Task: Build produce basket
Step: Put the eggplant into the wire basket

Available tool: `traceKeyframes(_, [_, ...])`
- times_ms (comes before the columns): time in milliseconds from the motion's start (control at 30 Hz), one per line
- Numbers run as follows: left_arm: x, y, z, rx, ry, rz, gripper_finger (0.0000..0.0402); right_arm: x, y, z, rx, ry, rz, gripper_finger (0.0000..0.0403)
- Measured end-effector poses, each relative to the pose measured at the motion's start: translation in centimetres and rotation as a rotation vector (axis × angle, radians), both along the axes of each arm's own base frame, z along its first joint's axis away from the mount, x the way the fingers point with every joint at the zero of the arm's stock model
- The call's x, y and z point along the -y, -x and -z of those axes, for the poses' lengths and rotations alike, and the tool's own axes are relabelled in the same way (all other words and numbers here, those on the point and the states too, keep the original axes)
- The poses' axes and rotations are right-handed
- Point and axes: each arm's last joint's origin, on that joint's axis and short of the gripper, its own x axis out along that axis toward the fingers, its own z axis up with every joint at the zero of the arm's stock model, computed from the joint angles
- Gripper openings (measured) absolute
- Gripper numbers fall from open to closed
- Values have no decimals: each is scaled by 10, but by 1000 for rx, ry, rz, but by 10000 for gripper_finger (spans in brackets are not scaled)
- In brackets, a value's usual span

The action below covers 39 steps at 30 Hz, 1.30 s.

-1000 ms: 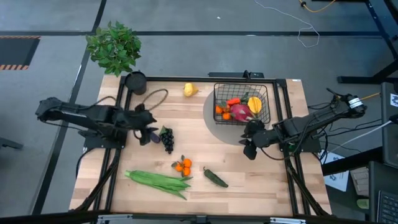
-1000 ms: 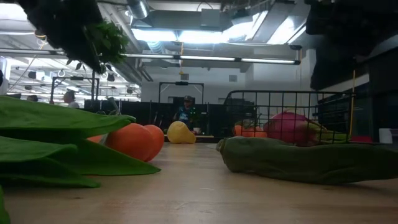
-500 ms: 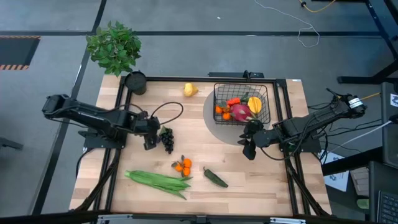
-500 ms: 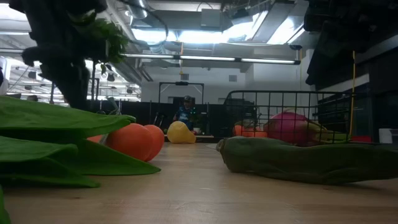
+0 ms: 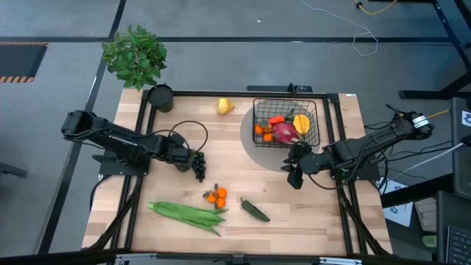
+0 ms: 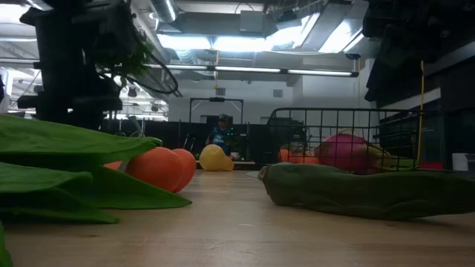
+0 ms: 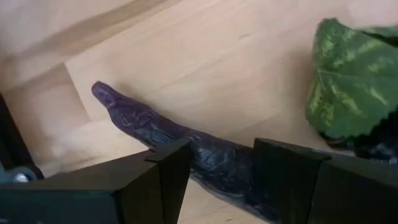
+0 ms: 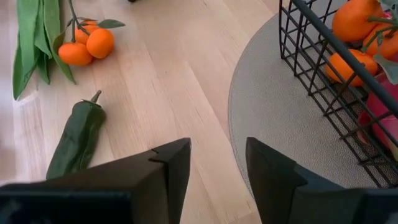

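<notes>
My left gripper (image 5: 190, 157) (image 7: 221, 149) is low over the table's left-centre, open, both fingers over the purple eggplant (image 7: 143, 121). The eggplant lies flat on the wood, its thin end pointing away from the fingers. Dark grapes (image 5: 199, 166) with a green leaf (image 7: 357, 81) lie just beyond. The black wire basket (image 5: 255, 118) stands on a grey mat and holds dragon fruit, oranges, a carrot and starfruit. My right gripper (image 5: 294, 175) (image 8: 217, 149) is open above the mat's near edge, touching nothing. My left gripper is over the eggplant's thicker part (image 7: 217, 165), fingers slanting down from the table's left and lying across it. The eggplant runs under the gap between them. I cannot tell whether the fingers touch it. It rests on the table.
On the table lie a pear (image 5: 225, 106) at the far side, and an orange cluster (image 5: 216, 196), green beans (image 5: 188, 214) and a green pepper (image 5: 255, 210) on the near side. A black cup (image 5: 160, 96) and a potted plant (image 5: 135, 56) stand at the far left corner.
My left gripper has moved down and slightly toward the near side, from beside the eggplant to above it, close to the grapes. The right arm has kept still.
</notes>
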Motion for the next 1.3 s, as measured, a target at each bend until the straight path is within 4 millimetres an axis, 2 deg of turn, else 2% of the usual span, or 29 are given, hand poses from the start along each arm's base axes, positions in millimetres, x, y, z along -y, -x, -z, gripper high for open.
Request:
traceKeyframes(200, [1, -1, 5, 15, 54, -175, 172, 0, 0, 0, 1, 4, 4, 143])
traceKeyframes(400, [-3, 2, 2, 7, -40, -115, 172, 0, 0, 0, 1, 5, 4, 143])
traceKeyframes(633, [-4, 2, 2, -9, 35, -101, 172, 0, 0, 0, 2, 5, 5, 143])
traceKeyframes(833, [-2, 6, 3, -96, 78, 73, 172, 0, 0, 0, 2, 5, 5, 143])
traceKeyframes(1033, [-3, 7, 3, -130, 50, 160, 172, 0, 0, 0, 2, 5, 5, 143])
traceKeyframes(1200, [-2, 7, 3, -176, 30, 333, 172, 0, 0, 0, 2, 5, 5, 143])
traceKeyframes(1300, [1, 6, 6, -198, 47, 375, 172, 0, 0, 0, 2, 5, 5, 143])
